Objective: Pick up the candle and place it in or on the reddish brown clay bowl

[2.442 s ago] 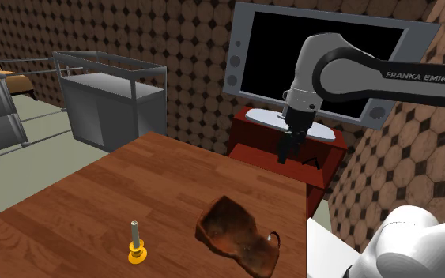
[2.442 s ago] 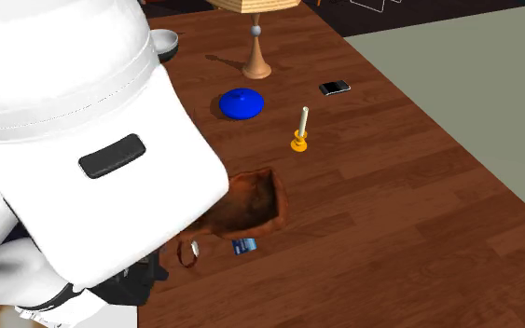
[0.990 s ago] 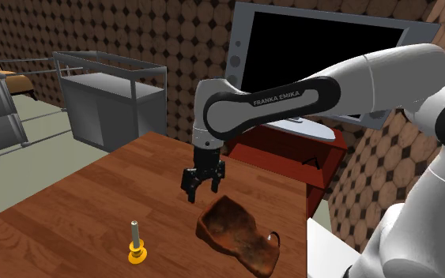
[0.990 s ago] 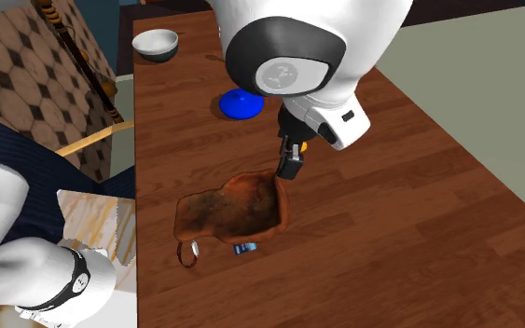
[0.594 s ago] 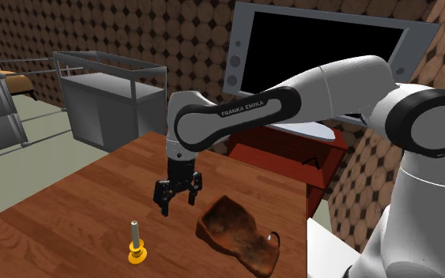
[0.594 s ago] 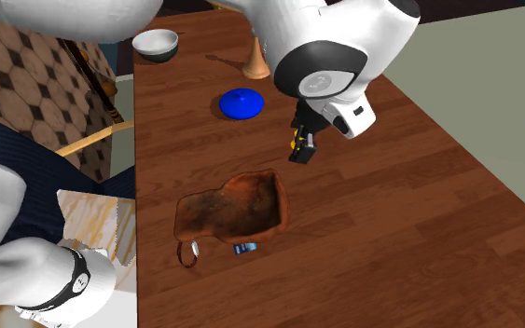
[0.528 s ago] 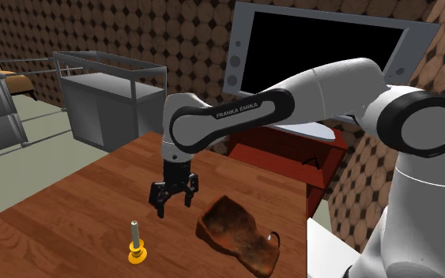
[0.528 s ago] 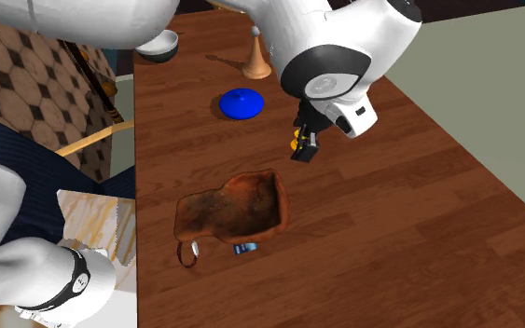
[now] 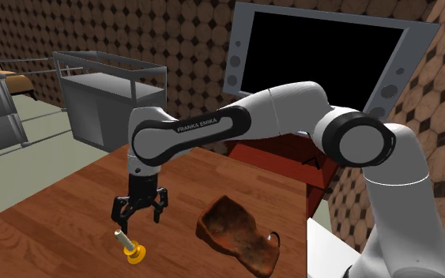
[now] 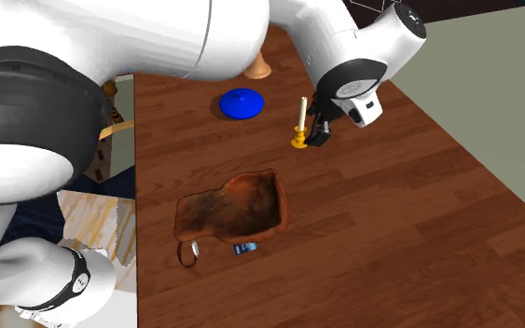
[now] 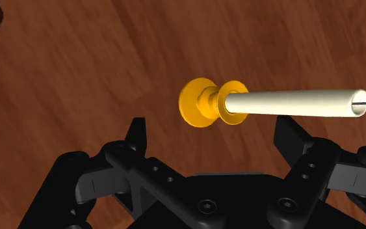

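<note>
Approach | my jaws hang spread and empty just above the tilted candle (image 11: 285, 104) on the surface (image 9: 54, 209) | grasp, lift and placing in the brown bowl (image 9: 232, 227) are left to do.

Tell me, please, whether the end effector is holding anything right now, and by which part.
Nothing is held: the end effector is open, its fingers apart and not closed on the candle, which is tilted on the wooden table.

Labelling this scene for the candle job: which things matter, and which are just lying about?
Job: candle, reddish-brown bowl, open gripper.
Lying about: blue disc, small blue item, monitor.
</note>
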Robot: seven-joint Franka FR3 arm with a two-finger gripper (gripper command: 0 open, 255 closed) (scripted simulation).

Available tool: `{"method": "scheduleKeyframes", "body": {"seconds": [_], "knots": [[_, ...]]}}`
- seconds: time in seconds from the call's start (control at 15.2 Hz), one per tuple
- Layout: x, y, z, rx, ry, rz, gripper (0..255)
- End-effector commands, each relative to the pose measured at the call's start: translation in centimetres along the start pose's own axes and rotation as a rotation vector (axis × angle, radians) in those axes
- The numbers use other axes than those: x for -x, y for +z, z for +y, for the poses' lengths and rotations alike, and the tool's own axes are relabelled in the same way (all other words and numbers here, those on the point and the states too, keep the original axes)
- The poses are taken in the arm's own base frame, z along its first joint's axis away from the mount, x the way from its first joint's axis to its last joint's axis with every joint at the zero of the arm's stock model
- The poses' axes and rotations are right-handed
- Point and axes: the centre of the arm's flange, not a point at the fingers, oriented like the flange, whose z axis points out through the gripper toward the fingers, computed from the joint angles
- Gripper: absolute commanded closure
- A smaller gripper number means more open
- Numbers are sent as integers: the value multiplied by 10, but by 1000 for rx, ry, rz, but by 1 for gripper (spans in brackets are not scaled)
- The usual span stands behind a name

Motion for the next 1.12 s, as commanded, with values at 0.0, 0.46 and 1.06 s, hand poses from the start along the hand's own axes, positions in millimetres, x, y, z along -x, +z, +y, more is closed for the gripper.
{"method": "scheduleKeyframes", "body": {"seconds": [0.0, 0.46, 1.06], "knots": [[-11, 14, -12, -7, 2, -6, 0], [-11, 49, -12, -7, 2, -6, 0], [-11, 49, -12, -7, 2, -6, 255]]}}
